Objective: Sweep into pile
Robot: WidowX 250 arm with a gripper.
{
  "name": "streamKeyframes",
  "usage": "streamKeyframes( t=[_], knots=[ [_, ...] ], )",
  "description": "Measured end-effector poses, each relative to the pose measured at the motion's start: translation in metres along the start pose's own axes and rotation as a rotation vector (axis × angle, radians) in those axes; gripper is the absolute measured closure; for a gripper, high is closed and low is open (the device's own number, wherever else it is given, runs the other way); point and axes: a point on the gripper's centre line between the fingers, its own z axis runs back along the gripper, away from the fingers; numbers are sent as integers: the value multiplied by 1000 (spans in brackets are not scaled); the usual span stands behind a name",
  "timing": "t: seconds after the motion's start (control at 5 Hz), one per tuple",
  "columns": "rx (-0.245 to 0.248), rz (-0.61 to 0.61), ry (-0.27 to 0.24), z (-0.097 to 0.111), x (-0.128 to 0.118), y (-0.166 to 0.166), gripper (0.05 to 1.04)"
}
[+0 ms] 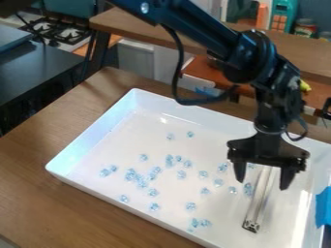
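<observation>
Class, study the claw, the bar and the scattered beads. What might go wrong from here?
The claw is open over the bar, so closing off-centre might knock the bar askew.
Some beads lie right beside the bar and might get pinched.
Others are spread widely across the tray; one sweep would probably miss some.

From where I stand, the tray [107,128] sits on the table [38,150], with pieces [131,175] scattered in its left and middle and a bar [260,196] lying to their right, below the gripper [263,186]. Tape [324,206] is on the tray's right edge; behind the table are a counter [132,22] and, off to the left, a stove [58,31]
</observation>
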Motion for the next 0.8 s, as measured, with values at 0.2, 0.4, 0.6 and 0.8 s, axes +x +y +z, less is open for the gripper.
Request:
streamKeyframes(
  t=[0.2, 0.4, 0.6, 0.8],
  knots=[
    [32, 1, 5, -12, -7, -2, 84],
    [31, -7, -15, -12, -10, -11, 133],
    [55, 4, -22, -20, -11, -12, 317],
    [58, 15, -20, -26, -12, -11, 621]
  ],
)
